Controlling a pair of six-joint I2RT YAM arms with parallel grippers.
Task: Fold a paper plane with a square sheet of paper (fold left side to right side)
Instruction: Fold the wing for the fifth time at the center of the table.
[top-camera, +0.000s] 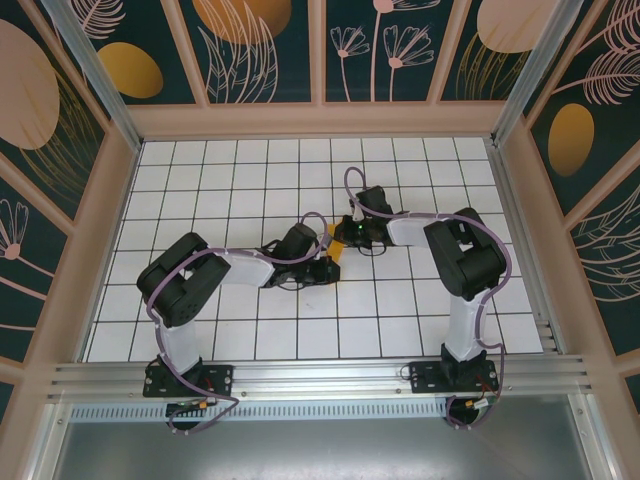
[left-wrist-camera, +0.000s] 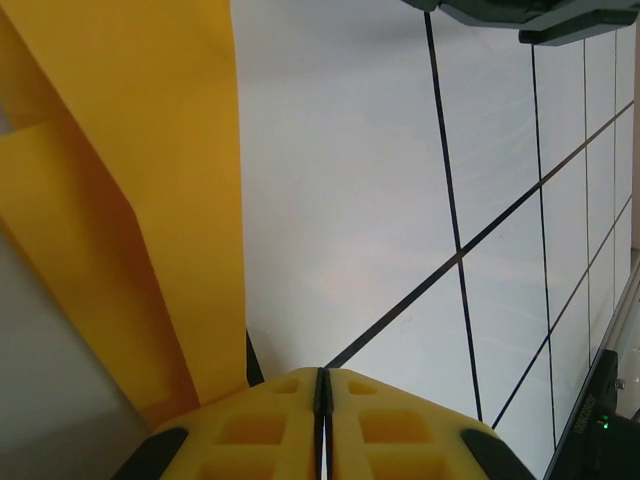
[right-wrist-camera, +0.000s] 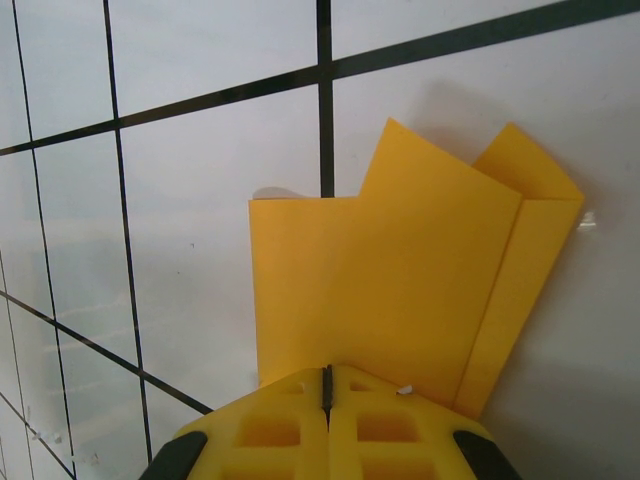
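Left gripper (left-wrist-camera: 322, 378) had its yellow fingers slightly apart along a thin seam at the bottom of its wrist view, with nothing showing between them. The sheet of paper (left-wrist-camera: 140, 200), orange-yellow, ran up the left side of that frame. Its lower end slipped behind the left finger, and I could not tell whether the finger bore down on it. In the overhead view the sheet of paper (top-camera: 334, 243) was a small orange patch near the centre of the frame, between the two wrists. Right gripper (right-wrist-camera: 326, 375) was nearly closed, its tips most likely pinching the lower edge of the partly folded sheet, whose layers overlapped unevenly. To bring the left side over to the right cleanly, I judged that one closed tip should pin the paper while the other swept the flap across, matched the edges, then ran along the crease. The white gridded table (top-camera: 200, 180) lay beneath, an aluminium rail (top-camera: 320, 375) crossed the lower frame, and dark floral wall panels (top-camera: 260, 50) closed in the room
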